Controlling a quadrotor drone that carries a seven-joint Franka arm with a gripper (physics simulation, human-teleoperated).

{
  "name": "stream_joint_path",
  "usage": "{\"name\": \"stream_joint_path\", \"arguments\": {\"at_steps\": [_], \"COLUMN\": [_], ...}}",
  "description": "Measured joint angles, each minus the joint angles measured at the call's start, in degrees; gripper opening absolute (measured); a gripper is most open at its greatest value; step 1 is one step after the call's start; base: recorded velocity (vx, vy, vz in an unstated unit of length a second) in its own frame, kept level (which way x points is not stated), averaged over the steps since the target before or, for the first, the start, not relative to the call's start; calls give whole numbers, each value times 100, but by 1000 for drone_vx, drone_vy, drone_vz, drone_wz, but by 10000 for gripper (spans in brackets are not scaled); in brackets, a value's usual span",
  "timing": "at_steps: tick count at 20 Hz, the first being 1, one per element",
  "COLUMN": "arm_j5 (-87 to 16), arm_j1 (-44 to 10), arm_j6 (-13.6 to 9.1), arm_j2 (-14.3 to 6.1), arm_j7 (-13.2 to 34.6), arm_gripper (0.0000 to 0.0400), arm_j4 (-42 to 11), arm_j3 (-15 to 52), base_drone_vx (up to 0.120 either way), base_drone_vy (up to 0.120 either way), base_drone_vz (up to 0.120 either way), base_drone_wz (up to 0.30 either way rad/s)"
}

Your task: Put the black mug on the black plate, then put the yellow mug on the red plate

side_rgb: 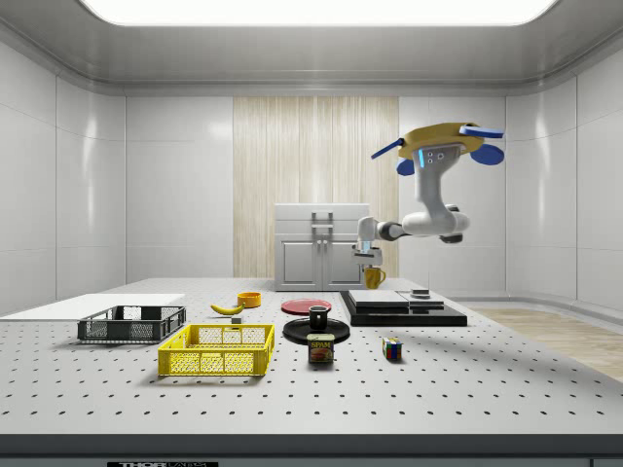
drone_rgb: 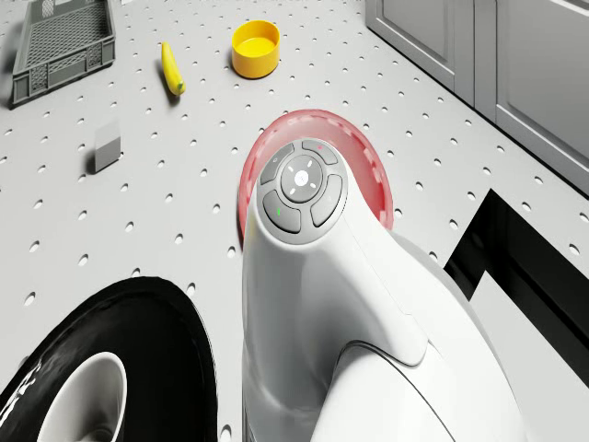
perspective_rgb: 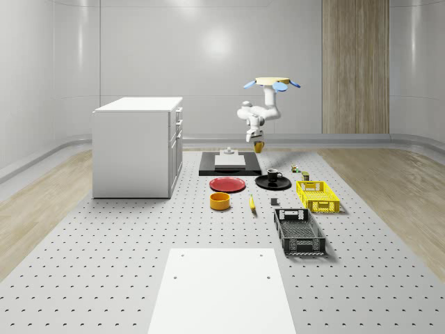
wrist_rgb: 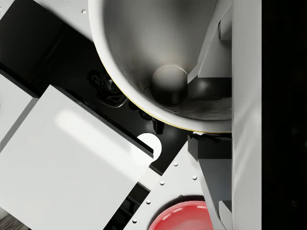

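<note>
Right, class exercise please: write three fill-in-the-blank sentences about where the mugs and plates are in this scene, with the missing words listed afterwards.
1. The black mug stands on the ____ plate.
2. The gripper holds the ____ mug in the air while the drone hovers.
3. The red plate has ____ on it.

Missing words: black; yellow; nothing

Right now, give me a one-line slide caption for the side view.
Drone hovers beside the black platform, its end effector carrying the yellow mug aloft.
</note>
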Motion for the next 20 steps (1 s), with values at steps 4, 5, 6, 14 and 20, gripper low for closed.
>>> {"name": "stream_joint_path", "arguments": {"at_steps": [4, 5, 6, 14, 20], "arm_j5": [0, 0, 0, 0, 0], "arm_j1": [0, 0, 0, 0, 0], "arm_j6": [0, 0, 0, 0, 0], "arm_j2": [0, 0, 0, 0, 0], "arm_j7": [0, 0, 0, 0, 0], "arm_gripper": [100, 100, 100, 100, 100], "arm_j4": [0, 0, 0, 0, 0], "arm_j3": [0, 0, 0, 0, 0], "base_drone_vx": [120, 120, 120, 120, 120], "base_drone_vy": [-120, -120, -120, -120, -13], "base_drone_vz": [0, 0, 0, 0, 0], "base_drone_wz": [0, 0, 0, 0, 0]}}
